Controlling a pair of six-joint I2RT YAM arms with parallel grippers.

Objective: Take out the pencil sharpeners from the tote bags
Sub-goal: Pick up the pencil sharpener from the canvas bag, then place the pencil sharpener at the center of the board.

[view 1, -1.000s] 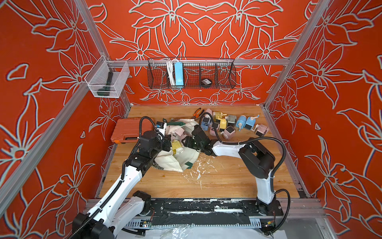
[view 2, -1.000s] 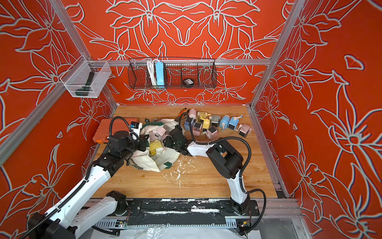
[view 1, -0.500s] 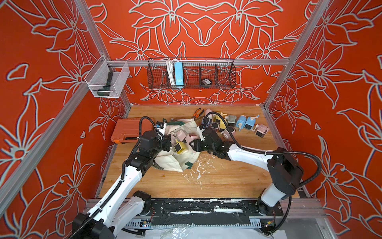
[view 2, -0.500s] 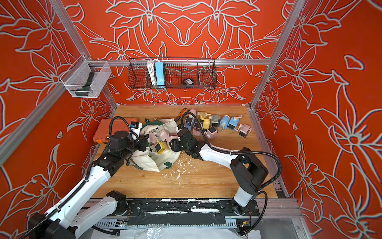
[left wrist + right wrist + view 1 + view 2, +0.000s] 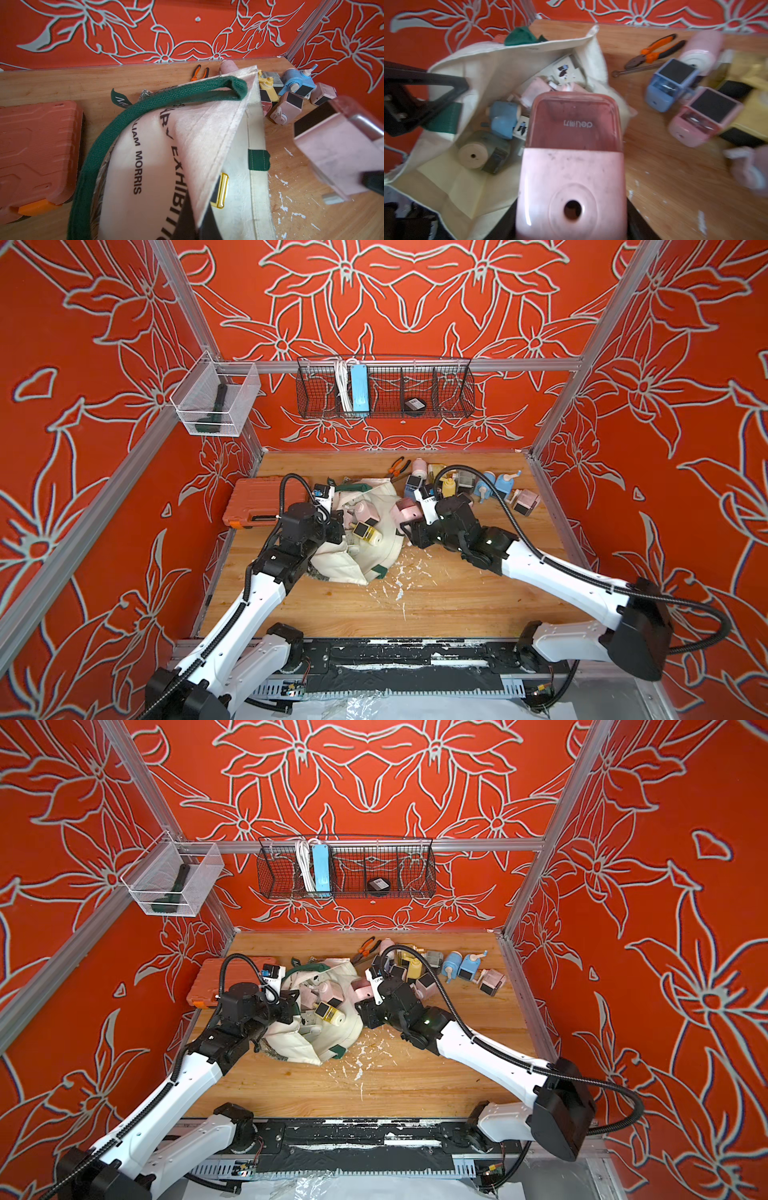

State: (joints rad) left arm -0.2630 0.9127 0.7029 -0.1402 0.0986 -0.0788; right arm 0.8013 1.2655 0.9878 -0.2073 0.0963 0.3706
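Pencil sharpeners (image 5: 478,487) lie in a loose cluster at the far right of the wooden bench (image 5: 436,597); more sit inside the cream tote bag (image 5: 374,551) at mid-bench. We note white flecks on the wood, orange walls with pale floral outlines, and a wire basket (image 5: 384,385) on the back wall. Left hand (image 5: 337,526) is clamped on the bag's lifted rim. Right hand (image 5: 410,524) is clamped on a pink sharpener (image 5: 571,166) at the bag's edge. Its long axis runs in line with the hand, with the pencil hole toward the wrist and the tinted drawer end away.
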